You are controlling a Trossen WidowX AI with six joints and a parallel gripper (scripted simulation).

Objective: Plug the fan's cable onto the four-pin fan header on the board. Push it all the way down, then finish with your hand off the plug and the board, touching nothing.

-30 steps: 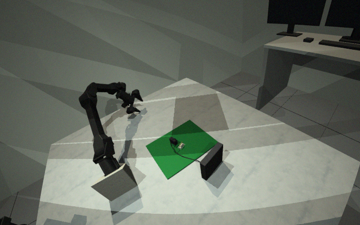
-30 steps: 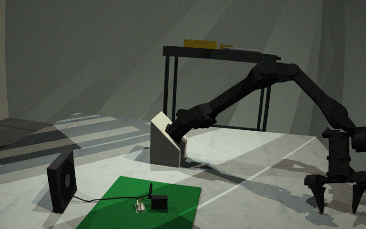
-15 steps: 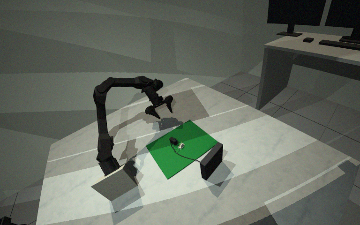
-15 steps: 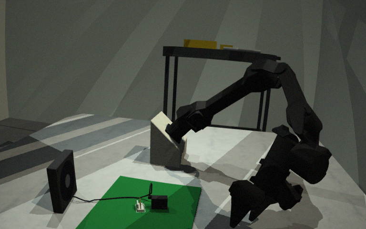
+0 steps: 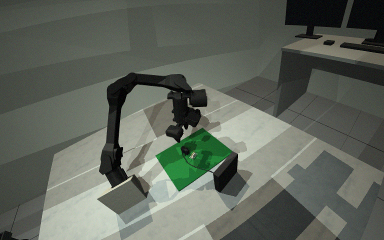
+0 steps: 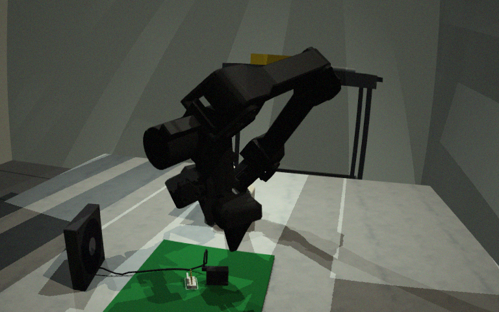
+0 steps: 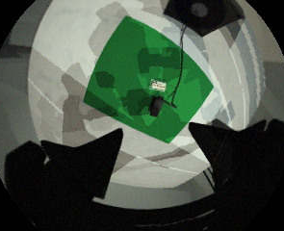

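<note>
Pale grey walls stand behind a light, streaky table (image 5: 265, 124) (image 6: 383, 231) (image 7: 55, 58). Low in the outside view, a small white header with thin pins (image 5: 193, 155) (image 6: 191, 283) (image 7: 158, 86) sits on a flat green board (image 5: 173, 172) (image 6: 244, 299) (image 7: 108, 58). Just right of it is the small black plug (image 5: 185, 150) (image 6: 217, 275) (image 7: 156, 106), not on the pins. A thin black cable (image 5: 198, 168) (image 6: 147, 270) (image 7: 181, 63) runs to a square black fan (image 5: 226, 171) (image 6: 84, 247) (image 7: 201, 14) at lower left. Above, near the middle, the black gripper (image 5: 183, 133) (image 6: 221, 237) (image 7: 156, 129) hangs wide apart, holding nothing.

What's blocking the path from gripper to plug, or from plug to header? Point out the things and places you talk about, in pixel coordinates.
Nothing visible in either gap. The open gripper (image 5: 182, 133) (image 7: 156, 129) is above the plug (image 5: 185, 150) (image 6: 217, 275) (image 7: 156, 106), which lies on the board (image 5: 174, 175) (image 6: 250, 299) (image 7: 113, 58) right beside the fan header (image 5: 193, 155) (image 6: 191, 283) (image 7: 158, 86).
</note>
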